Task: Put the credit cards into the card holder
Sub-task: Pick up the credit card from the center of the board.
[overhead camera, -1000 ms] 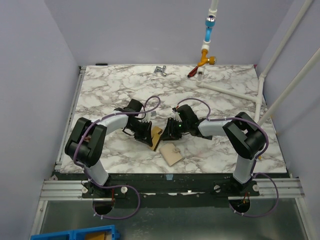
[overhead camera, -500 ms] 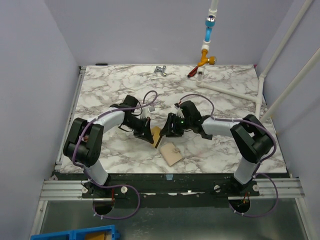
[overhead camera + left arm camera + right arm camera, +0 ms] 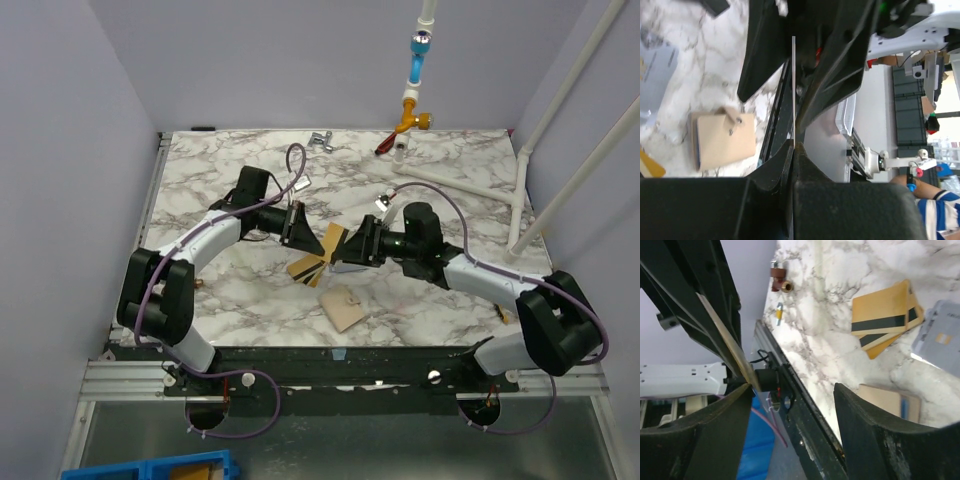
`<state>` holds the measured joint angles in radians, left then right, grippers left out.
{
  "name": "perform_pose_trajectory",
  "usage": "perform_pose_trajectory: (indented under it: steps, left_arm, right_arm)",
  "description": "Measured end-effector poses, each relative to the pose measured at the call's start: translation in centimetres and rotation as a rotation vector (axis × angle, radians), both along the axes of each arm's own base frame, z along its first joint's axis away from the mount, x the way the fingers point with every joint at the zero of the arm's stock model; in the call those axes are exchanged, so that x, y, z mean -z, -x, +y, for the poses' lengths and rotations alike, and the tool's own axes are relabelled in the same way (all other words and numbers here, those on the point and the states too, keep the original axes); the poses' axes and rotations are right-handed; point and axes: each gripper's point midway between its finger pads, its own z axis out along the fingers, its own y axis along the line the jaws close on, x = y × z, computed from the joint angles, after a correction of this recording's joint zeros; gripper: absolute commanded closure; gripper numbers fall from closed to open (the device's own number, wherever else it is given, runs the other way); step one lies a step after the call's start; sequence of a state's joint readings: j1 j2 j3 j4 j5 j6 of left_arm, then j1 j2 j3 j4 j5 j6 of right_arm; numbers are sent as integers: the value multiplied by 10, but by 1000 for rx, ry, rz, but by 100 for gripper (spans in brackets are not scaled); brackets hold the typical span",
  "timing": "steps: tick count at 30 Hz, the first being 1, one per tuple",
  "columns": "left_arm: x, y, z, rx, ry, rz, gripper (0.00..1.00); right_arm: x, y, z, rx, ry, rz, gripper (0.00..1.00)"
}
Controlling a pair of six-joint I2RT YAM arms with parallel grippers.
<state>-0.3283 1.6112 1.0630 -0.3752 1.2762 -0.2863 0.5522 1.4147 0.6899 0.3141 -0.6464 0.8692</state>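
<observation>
My left gripper point(image 3: 306, 226) is shut on the edge of a gold-tan credit card point(image 3: 333, 238), held above the table. In the left wrist view that card point(image 3: 793, 90) shows edge-on as a thin line out of the shut gripper point(image 3: 794, 145). My right gripper point(image 3: 352, 250) is open; in its wrist view the same card point(image 3: 724, 338) slants by its left finger point(image 3: 715, 430), with the gripper point(image 3: 792, 387) empty. Two more gold credit cards point(image 3: 308, 270) point(image 3: 885, 320) lie fanned on the marble beside a pale grey-blue one point(image 3: 940, 337) point(image 3: 657, 65). The tan card holder point(image 3: 345, 307) point(image 3: 722, 140) point(image 3: 890, 400) lies flat near the front edge.
At the back of the marble table point(image 3: 220, 180) are a metal fitting point(image 3: 322, 140), a brass and red valve point(image 3: 405, 128) and white pipes point(image 3: 460, 180). The table's front edge point(image 3: 340, 350) runs just in front of the card holder.
The right gripper has opened and let go of the card. Both grippers moved toward the far side; the left one lifted the card, uncovering the gold cards on the table.
</observation>
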Motion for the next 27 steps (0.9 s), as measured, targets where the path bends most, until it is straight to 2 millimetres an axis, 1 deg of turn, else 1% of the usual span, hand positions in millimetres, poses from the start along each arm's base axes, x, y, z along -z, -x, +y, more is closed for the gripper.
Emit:
perform_pose_trajectory:
  steps: [2, 5, 9, 11, 13, 15, 19, 20, 21, 24, 27]
  left_arm:
    - [-18, -5, -3, -7, 47, -35, 100]
    - [-31, -10, -6, -14, 92, -52, 100]
    - [-37, -14, -9, -29, 123, -35, 100]
    - [-38, -14, -10, -35, 130, -23, 100]
    - [-38, -14, -10, -39, 134, -15, 100]
    - [-40, -15, -11, -43, 138, -5, 100]
    - [-45, -15, -13, -43, 151, -9, 100]
    - [-46, -14, -13, -42, 154, -10, 99]
    - [-47, -14, -13, -42, 156, -11, 97]
    - [-49, -13, -15, -40, 161, -13, 93]
    - [-48, -14, -16, -46, 157, -15, 93]
  right_arm:
    - [-5, 5, 0, -5, -43, 6, 34]
    - [-19, 8, 2, -4, -113, -11, 40]
    - [-44, 8, 4, 5, -200, -49, 44]
    - [-57, 9, 4, 6, -234, -76, 49]
    - [-70, 9, 3, 12, -261, -104, 55]
    - [-78, 10, 1, 18, -276, -125, 64]
    - [-78, 6, 0, 38, -274, -125, 85]
    - [-77, 5, 0, 42, -273, -124, 91]
    - [-77, 5, 0, 45, -271, -124, 94]
    - [-74, 2, -1, 59, -260, -117, 97]
    - [-73, 0, -2, 72, -244, -122, 97]
